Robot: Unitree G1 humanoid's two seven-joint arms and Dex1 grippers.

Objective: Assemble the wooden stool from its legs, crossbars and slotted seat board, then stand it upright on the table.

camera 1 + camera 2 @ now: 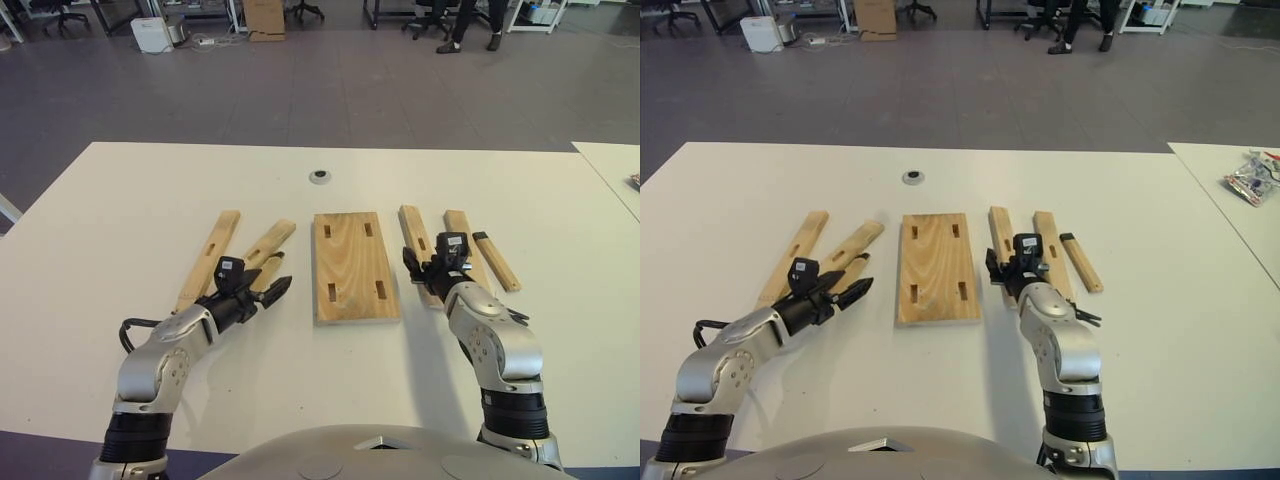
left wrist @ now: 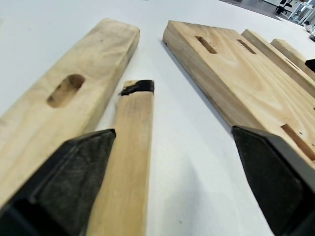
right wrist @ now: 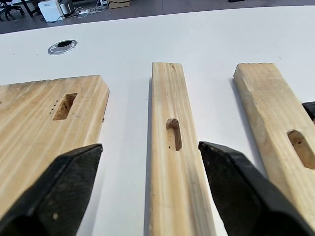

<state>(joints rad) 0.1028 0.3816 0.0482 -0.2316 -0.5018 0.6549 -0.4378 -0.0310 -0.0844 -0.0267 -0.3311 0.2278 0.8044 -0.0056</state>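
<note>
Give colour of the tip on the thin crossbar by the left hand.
Black: the crossbar tip shows best in left wrist view.

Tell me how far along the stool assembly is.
Done: nothing joined; the seat board and legs lie flat on the table. In hand: nothing gripped; left gripper open astride a crossbar, right gripper open astride the inner right leg. Left: all slotting together, then standing it upright.

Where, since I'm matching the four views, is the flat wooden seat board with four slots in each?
Left eye view: flat pale wooden seat board just right of centre.
Right eye view: board just left of centre.
Left wrist view: board beside the dark-tipped thin wooden crossbar.
Right wrist view: board beside slotted wooden leg.
Shared landmark: that leg, lying right of the board.
</note>
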